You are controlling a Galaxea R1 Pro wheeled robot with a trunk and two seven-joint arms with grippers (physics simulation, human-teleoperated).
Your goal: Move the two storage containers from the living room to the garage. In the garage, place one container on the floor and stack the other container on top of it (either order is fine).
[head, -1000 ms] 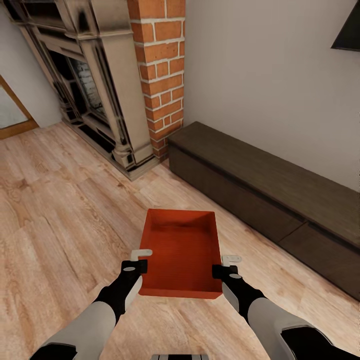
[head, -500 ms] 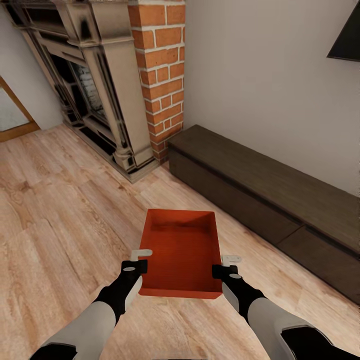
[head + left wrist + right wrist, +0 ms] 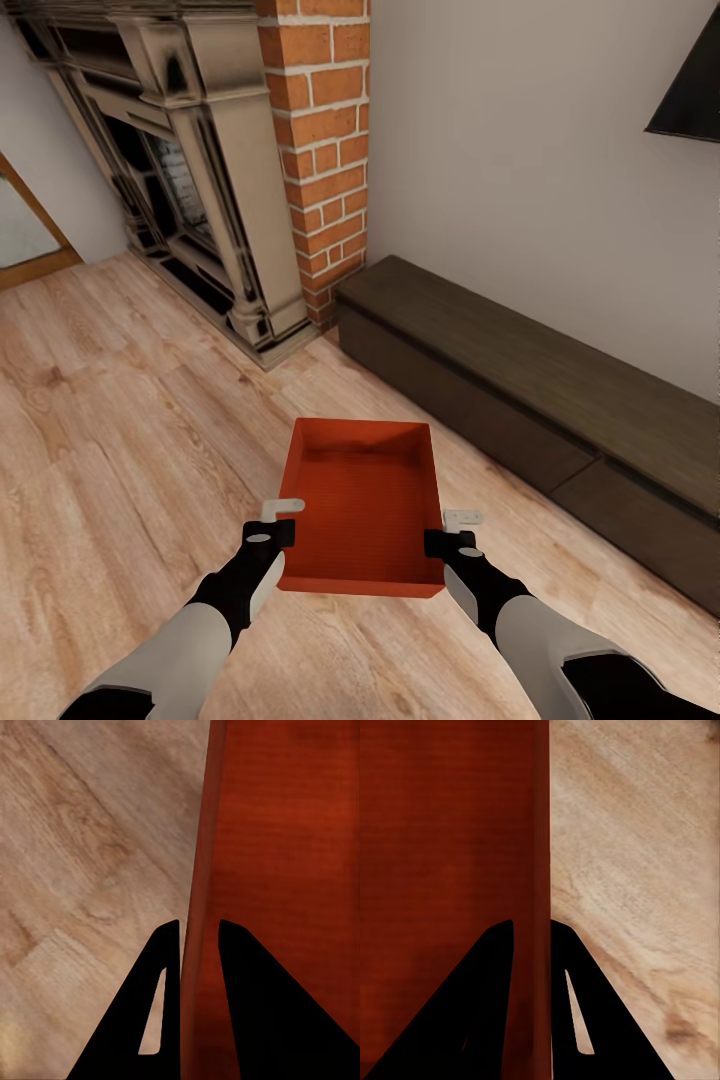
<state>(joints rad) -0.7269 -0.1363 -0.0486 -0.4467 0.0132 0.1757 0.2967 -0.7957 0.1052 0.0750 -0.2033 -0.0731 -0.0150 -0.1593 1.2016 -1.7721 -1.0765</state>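
Straddling thin orange-red container (image 3: 362,505) walls — left gripper (image 3: 199,937), right gripper (image 3: 531,934) clamped — over wood planks (image 3: 120,420).

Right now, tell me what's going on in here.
The robot is holding one orange-red storage container out in front of it with both arms. The left gripper is clamped on one side wall and the right gripper on the opposite wall, one finger inside and one outside each. The container is empty. It is in the living room, over the wood plank floor, facing the brick chimney, the fireplace and the long dark bench.
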